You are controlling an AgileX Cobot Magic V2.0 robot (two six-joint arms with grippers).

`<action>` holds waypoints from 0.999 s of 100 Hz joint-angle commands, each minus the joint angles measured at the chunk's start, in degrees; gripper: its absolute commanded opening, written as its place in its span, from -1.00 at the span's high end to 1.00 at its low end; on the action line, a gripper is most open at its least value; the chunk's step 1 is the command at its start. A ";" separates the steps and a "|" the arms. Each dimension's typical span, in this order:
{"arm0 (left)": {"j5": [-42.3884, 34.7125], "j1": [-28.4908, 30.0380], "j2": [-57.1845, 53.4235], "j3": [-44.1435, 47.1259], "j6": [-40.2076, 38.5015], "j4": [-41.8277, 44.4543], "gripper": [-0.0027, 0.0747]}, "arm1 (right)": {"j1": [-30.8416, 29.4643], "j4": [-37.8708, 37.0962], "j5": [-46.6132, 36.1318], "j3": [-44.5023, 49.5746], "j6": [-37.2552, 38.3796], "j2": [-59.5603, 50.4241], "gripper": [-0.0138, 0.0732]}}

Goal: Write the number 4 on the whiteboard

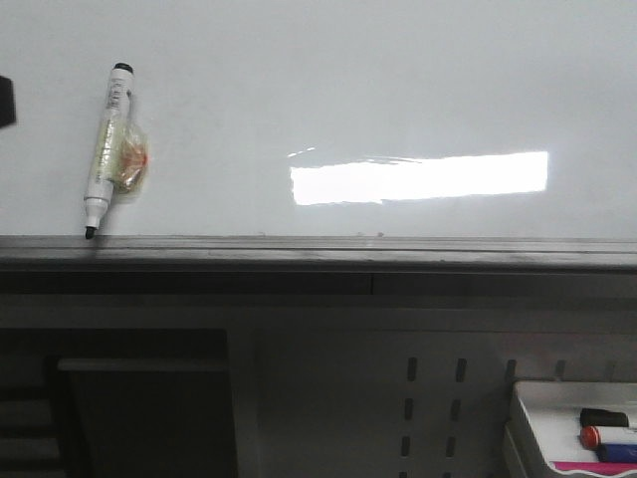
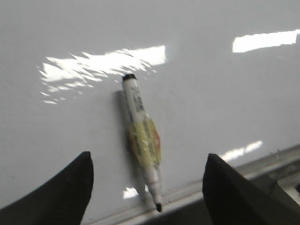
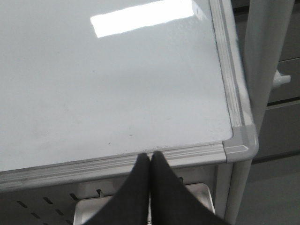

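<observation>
The whiteboard stands upright, glossy white with a bright rectangular reflection and a grey metal edge. I see no number 4 drawn on it. An uncapped white marker with a black tip and a yellowish wrapper is on the board at its lower left edge; it also shows in the left wrist view. My left gripper is open, its fingers on either side of the marker's tip end, in front of it and not touching. My right gripper is shut and empty in front of the board's lower right edge.
A small white tray with several markers sits below the board at the front right, and shows under my right gripper. A dark object stands at the board's far left. A perforated metal panel lies below the edge.
</observation>
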 commanded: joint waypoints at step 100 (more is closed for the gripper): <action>-13.13 -6.63 24.80 -8.15 -1.15 -13.54 0.28 | -0.15 0.06 -5.13 -2.09 0.00 0.73 0.83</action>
